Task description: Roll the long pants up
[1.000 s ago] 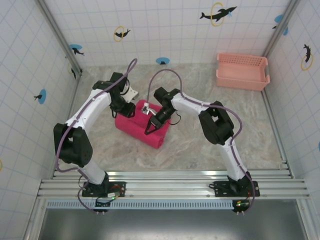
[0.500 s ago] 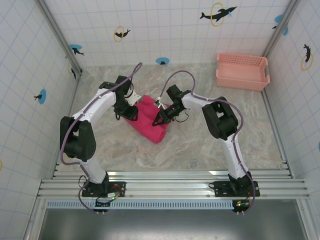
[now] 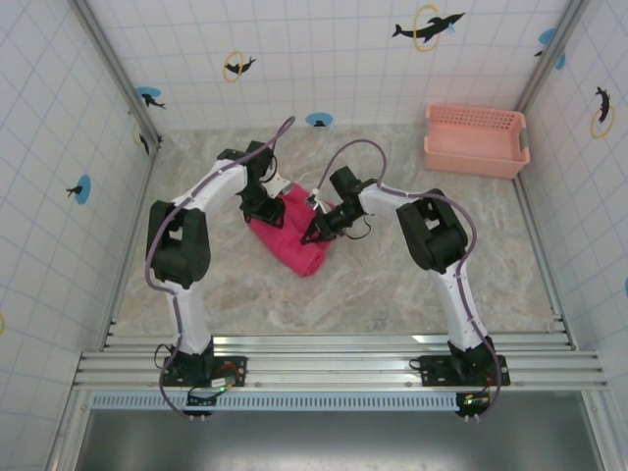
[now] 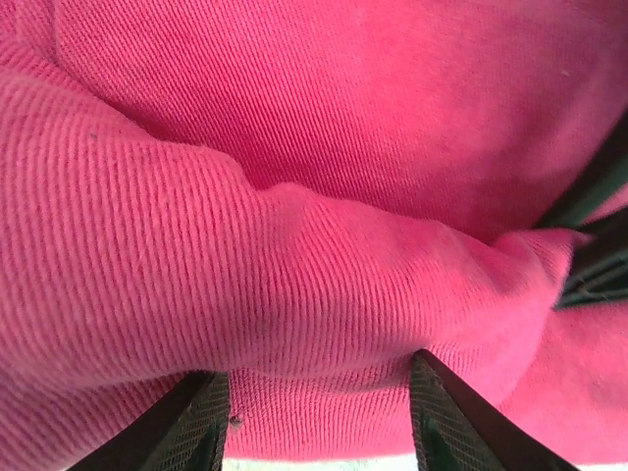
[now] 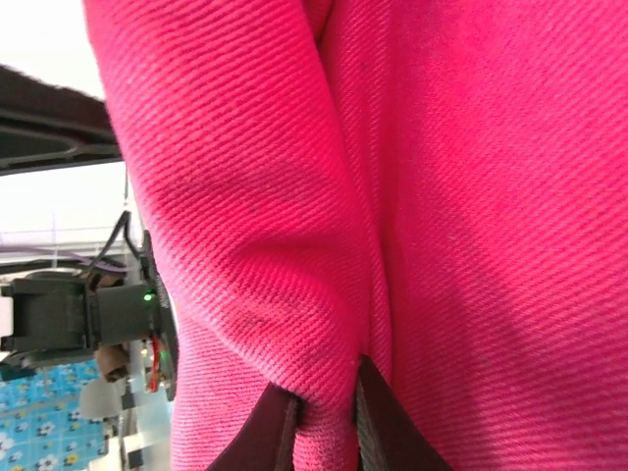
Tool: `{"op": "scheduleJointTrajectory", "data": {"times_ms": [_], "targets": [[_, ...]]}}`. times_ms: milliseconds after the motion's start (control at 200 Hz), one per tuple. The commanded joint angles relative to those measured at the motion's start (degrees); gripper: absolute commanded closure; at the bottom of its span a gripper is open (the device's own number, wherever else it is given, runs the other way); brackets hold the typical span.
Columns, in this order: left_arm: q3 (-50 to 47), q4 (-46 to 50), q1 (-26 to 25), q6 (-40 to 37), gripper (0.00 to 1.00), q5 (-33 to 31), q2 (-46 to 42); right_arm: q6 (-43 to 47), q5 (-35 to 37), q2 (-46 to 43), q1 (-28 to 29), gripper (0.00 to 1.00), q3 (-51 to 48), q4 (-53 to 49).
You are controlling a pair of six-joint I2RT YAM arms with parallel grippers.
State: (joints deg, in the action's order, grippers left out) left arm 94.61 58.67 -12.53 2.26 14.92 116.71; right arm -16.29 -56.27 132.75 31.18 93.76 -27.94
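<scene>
The long pants [image 3: 291, 234] are bunching soft and limp into a thick roll — the right claw [image 5: 324, 417] is pinching a fold at its 3 o'clock side, the left claw [image 4: 314, 417] is spreading over the 10 o'clock end, best gripped at those ends.

A matt, finely ribbed woven cloth is being shown by the long pants [image 4: 294, 196], soft and creased. The basket [image 3: 475, 138] is being seen as pale pink latticed plastic. A glossy, marbled stone look is being given by the table [image 3: 392, 285].
</scene>
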Motion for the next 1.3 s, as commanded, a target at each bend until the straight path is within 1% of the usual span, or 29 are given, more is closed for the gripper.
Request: {"op": "scheduleJointTrajectory", "data": {"times_ms": [0,35,125,185,205,215,225,260,285,305,315,320,370,420,465,500,520,540,560,590,640,666,691,716,796,831,871,1106,1291], "targets": [[0.9,-0.2,-0.1,0.6,0.50,-1.9,5.8,4.5,19.8,-3.9,-0.2,0.73,-4.1,-3.7],[1.0,-0.3,-0.1,0.5,0.50,-1.8,6.6,5.6,23.5,-7.2,0.1,0.66,-5.2,-4.2],[0.9,-0.6,-0.1,0.5,0.50,-1.0,8.2,8.6,31.4,-14.5,1.5,0.64,-7.4,-6.2],[0.9,-0.6,-0.1,0.5,0.50,-0.7,8.9,11.6,39.7,-19.4,3.9,0.55,-8.0,-8.5],[0.8,-0.6,-0.1,0.5,0.50,-0.7,9.1,12.5,44.4,-21.2,5.6,0.52,-7.9,-9.9],[0.8,-0.6,-0.1,0.6,0.50,-0.6,9.1,12.6,46.6,-21.8,6.3,0.47,-7.8,-10.4],[0.8,-0.5,-0.1,0.6,0.50,-0.6,9.2,12.7,49.0,-22.5,7.0,0.45,-7.8,-10.9],[0.8,-0.2,-0.1,0.7,0.50,-0.8,9.5,14.5,55.1,-24.6,9.8,0.42,-7.8,-11.9],[0.7,0.0,-0.1,0.9,0.50,-1.0,9.5,15.6,57.7,-25.7,11.5,0.41,-7.7,-12.4],[0.5,0.1,-0.2,1.0,0.50,-1.3,9.4,16.2,64.5,-26.8,14.0,0.41,-7.6,-13.0],[0.4,0.2,-0.1,1.2,0.50,-1.2,9.4,16.3,65.8,-27.0,14.5,0.40,-7.6,-13.0],[0.2,0.3,-0.1,1.3,0.50,-1.3,9.4,16.5,68.6,-27.4,15.5,0.40,-7.7,-13.2],[-0.6,0.8,0.0,1.7,0.50,-1.6,8.9,19.6,77.5,-28.7,20.3,0.37,-8.3,-12.7],[-2.0,1.1,0.0,2.0,0.50,-1.5,8.2,22.2,88.8,-29.8,25.1,0.35,-9.7,-10.6],[-3.7,0.9,0.0,2.4,0.50,-1.2,7.2,25.7,92.6,-30.6,28.1,0.28,-12.2,-6.7],[-4.9,0.8,0.0,2.7,0.50,-1.2,6.5,26.3,94.5,-30.6,29.6,0.28,-13.4,-4.9],[-5.5,0.9,0.0,2.8,0.50,-1.1,6.1,25.9,94.2,-30.3,29.9,0.29,-13.6,-4.9],[-6.0,1.1,0.0,2.8,0.50,-1.2,5.9,26.7,91.3,-30.0,29.7,0.31,-13.5,-5.8],[-6.4,1.3,0.0,3.1,0.50,-1.4,5.7,27.4,86.6,-29.5,29.3,0.40,-13.0,-7.4],[-6.9,1.8,0.0,3.3,0.50,-1.7,5.6,26.9,82.9,-28.9,28.8,0.44,-11.8,-9.4],[-7.3,2.8,0.0,3.4,0.50,-2.6,5.6,27.6,72.0,-28.7,27.6,0.43,-11.2,-11.3],[-7.4,3.4,-0.1,3.4,0.50,-2.8,5.7,26.3,71.4,-29.0,27.6,0.41,-11.5,-10.6],[-7.5,3.9,0.0,3.4,0.50,-2.9,5.7,26.0,71.0,-29.5,27.9,0.35,-12.4,-9.5],[-7.6,4.2,0.0,3.6,0.50,-3.1,5.6,26.4,69.5,-30.1,28.2,0.32,-13.5,-8.4],[-8.4,3.9,0.0,4.4,0.50,-3.2,5.1,27.5,70.5,-31.3,30.9,0.31,-16.8,-4.4],[-8.6,3.6,0.0,4.5,0.50,-2.8,5.0,27.5,72.6,-31.1,32.3,0.30,-17.2,-3.4],[-8.6,3.2,0.0,4.5,0.50,-2.5,5.0,27.8,73.4,-30.4,34.0,0.27,-17.1,-3.2],[-6.0,4.1,0.0,4.5,0.50,-1.8,5.8,23.4,74.0,-25.5,40.9,0.25,-14.7,0.2],[-6.2,4.8,-0.1,4.1,0.50,-2.2,5.4,24.0,75.0,-19.6,41.0,0.24,-12.8,3.9]]}}
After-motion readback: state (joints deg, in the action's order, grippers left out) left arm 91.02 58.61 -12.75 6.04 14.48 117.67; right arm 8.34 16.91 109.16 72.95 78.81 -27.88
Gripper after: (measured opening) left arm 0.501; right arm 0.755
